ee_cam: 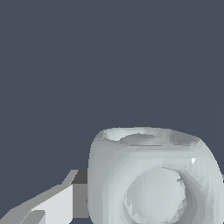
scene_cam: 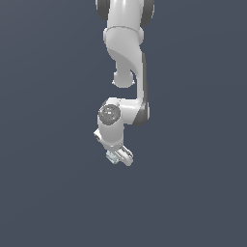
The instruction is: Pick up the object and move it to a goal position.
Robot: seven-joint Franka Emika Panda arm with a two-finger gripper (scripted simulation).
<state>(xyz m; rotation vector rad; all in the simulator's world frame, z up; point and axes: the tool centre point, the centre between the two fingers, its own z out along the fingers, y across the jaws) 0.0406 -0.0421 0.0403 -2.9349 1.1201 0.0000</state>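
The object (scene_cam: 112,157) is a tiny pale grey-blue lump sitting at the tip of my white gripper (scene_cam: 117,158), low in the middle of the exterior view. In the wrist view the object (ee_cam: 153,175) fills the lower part of the picture. It is chunky, with rounded corners and a ring-like round recess facing the camera. One white finger (ee_cam: 57,203) presses its dark pad against the lump's side. The other finger is hidden behind the lump. The gripper is shut on the object.
The white arm (scene_cam: 126,53) comes down from the top of the exterior view. Behind and around it there is only a plain dark grey-blue surface (scene_cam: 48,144). No goal marker shows in either view.
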